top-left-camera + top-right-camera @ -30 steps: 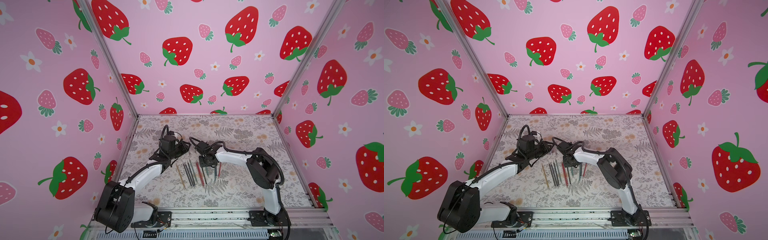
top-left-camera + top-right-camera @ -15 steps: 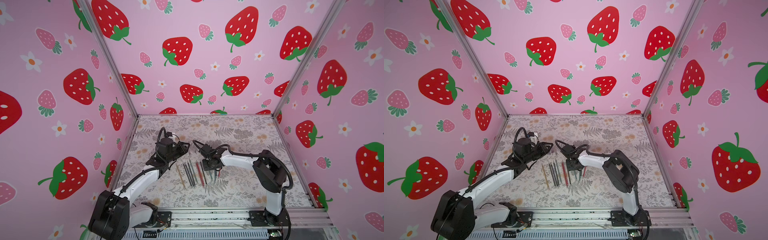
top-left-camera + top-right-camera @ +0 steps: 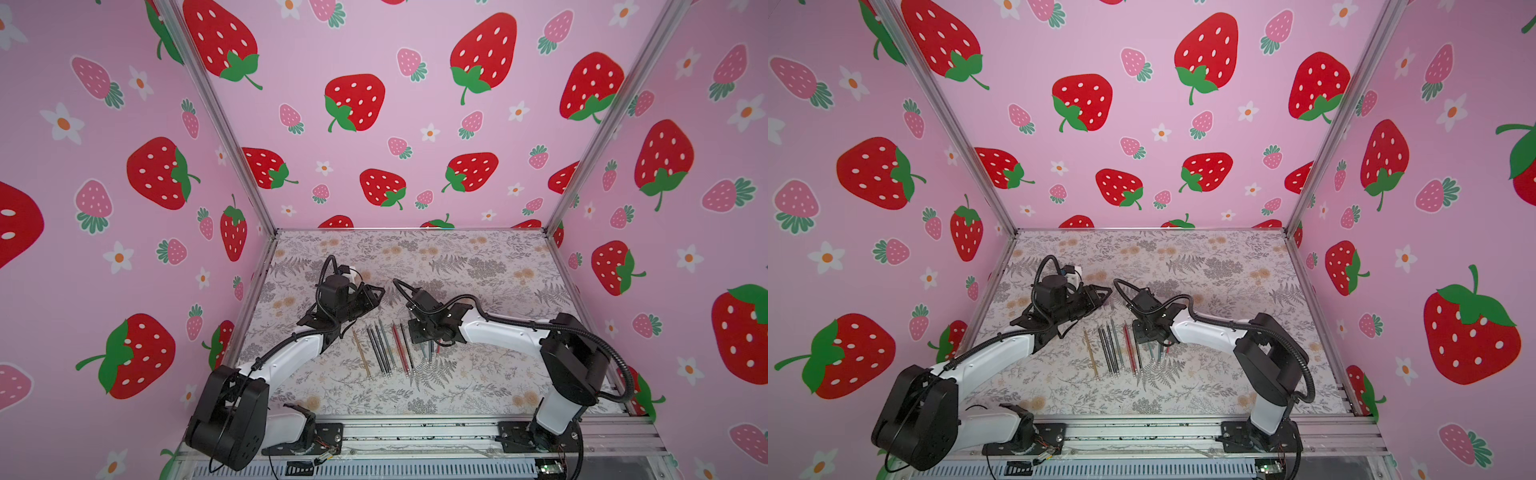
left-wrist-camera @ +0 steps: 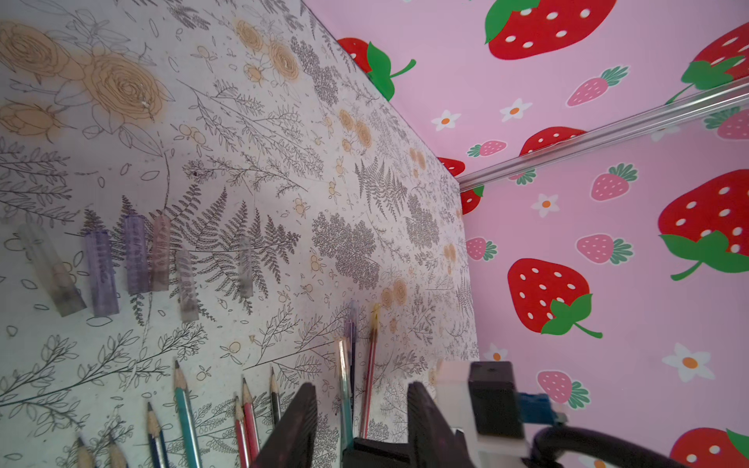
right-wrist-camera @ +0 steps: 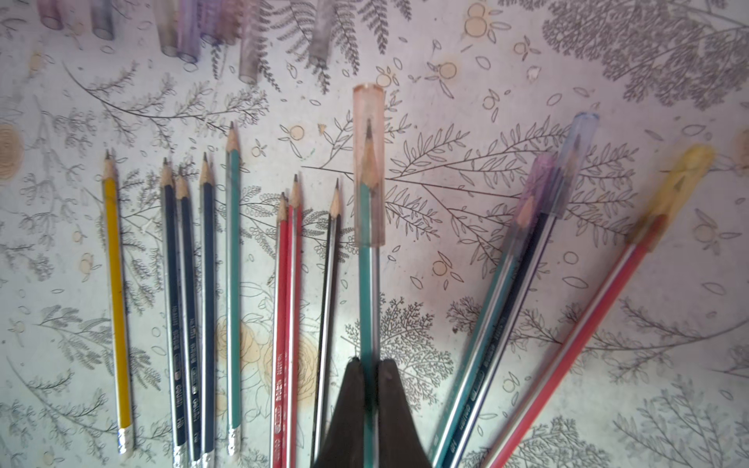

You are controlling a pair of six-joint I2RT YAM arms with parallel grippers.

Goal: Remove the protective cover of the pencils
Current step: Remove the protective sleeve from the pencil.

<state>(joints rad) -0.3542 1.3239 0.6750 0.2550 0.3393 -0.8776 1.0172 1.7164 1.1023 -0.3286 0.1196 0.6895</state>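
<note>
1. Pencils lie in a loose row mid-mat in both top views, between the two arms, tips towards the back wall. The left gripper hangs just past the tips on its own side. The right gripper is low over the row's right end. The mat behind the row is bare there, so a cap could be drawn off backwards. The left wall is close to the left arm.

2. In the left wrist view the left gripper's jaws are partly apart with nothing between them. Past them lie a few capped tips. Further back is a ragged row of loose caps, clear and faintly tinted.

3. In the right wrist view the right gripper's jaws are closed on the shaft of a teal pencil, well back from its tip. Its orange cap is on. Eight bare pencils lie side by side next to it, some touching. On its other side three capped ones fan out, with purple, blue and yellow caps. They are blurred.

4. Handling, as a judgement:
   - The pencils look light, stiff and thin, and likely to roll or skid on the mat.
   - Their sharpened points would snap under a sideways knock.
   - The caps look like smooth plastic held on by friction, so they may slip under a light pinch.
   - The best hold seems to be on the shaft, as the right gripper has it, with the left gripper pinching the cap near its closed end and pulling straight along the pencil.
   - The neighbouring black pencil and the loose caps ahead leave little room to either side.
</note>
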